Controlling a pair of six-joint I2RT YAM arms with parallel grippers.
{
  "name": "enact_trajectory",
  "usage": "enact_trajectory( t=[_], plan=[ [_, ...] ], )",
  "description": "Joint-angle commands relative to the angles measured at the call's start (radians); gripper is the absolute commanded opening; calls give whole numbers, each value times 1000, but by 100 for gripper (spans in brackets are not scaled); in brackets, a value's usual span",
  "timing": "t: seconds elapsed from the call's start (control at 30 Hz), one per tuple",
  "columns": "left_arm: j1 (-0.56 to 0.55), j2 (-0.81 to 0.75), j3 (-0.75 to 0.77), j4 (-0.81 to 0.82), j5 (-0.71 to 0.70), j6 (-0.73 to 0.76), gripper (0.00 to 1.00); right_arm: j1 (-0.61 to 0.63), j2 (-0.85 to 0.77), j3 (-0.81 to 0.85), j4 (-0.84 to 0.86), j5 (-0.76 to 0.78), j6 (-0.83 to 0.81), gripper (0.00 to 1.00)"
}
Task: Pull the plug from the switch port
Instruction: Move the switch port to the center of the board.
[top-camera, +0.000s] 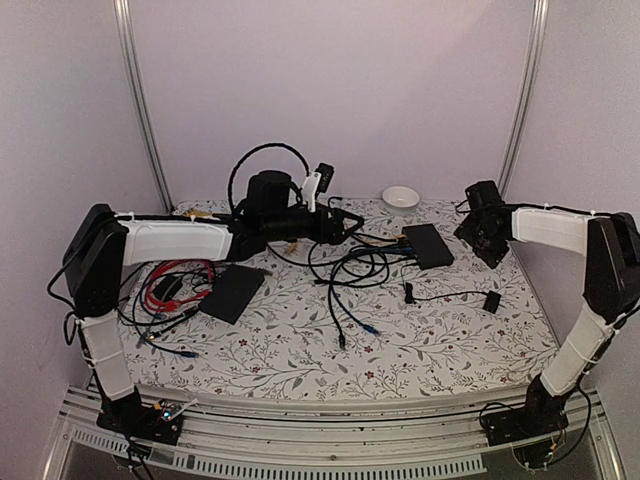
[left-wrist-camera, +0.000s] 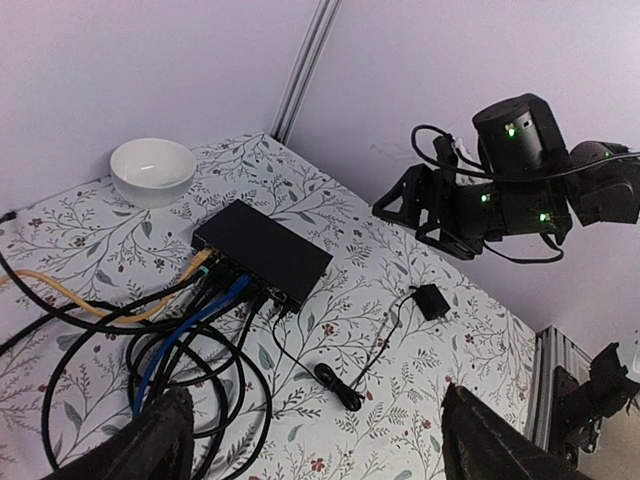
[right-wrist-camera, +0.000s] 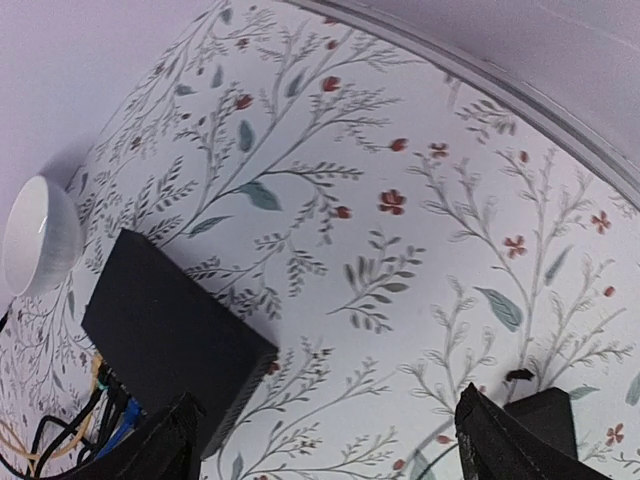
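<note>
So, overall: both my arms hang above the floral tabletop, closing on the switch from either side.
Switch: the switch lies flat toward the far-right corner, just nearside of a white bowl. Its port edge faces left, toward the cable tangle.
Plugs: plugs sit in that edge. A blue cable, a yellow cable and several black ones run off them. Can't count the ports from here.
Left arm: upper link rises from the near-left corner and the forearm runs level to the right over the far half. The wrist ends left of the switch, over the tangle.
Left gripper: my left gripper has its fingers spread wide with nothing between them. It is apart from the switch, and the port edge is ahead in my wrist view.
Right arm: it climbs from the near-right corner with the elbow high over the right edge. The forearm runs level to the left and the wrist droops.
Right gripper: my right gripper is also spread wide and empty. It hovers right of the switch without touching it.
Other: a thin black slab and red cables lie toward the left edge. A small black adapter lies near the right edge, nearside of the switch.
</note>
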Motion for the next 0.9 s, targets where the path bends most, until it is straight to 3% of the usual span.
enact_trajectory(
  t=[0.0,0.17,0.33,0.57,0.7,0.87],
  plan=[
    [29,76,116,-122,58,18,85,50,132,183,13,-73,-227,87],
    [30,211,280,-237,91,48,85,68,231,284,28,-186,-328,88],
    [31,337,430,-336,118,84,83,106,249,284,57,-264,-330,83],
    [40,464,591,-402,107,151,79,205,233,181,182,-332,-100,62],
    [53,502,634,-394,93,170,80,250,265,181,189,-327,63,56],
    [68,551,681,-405,69,182,80,266,302,199,188,-304,150,51]
  ],
)
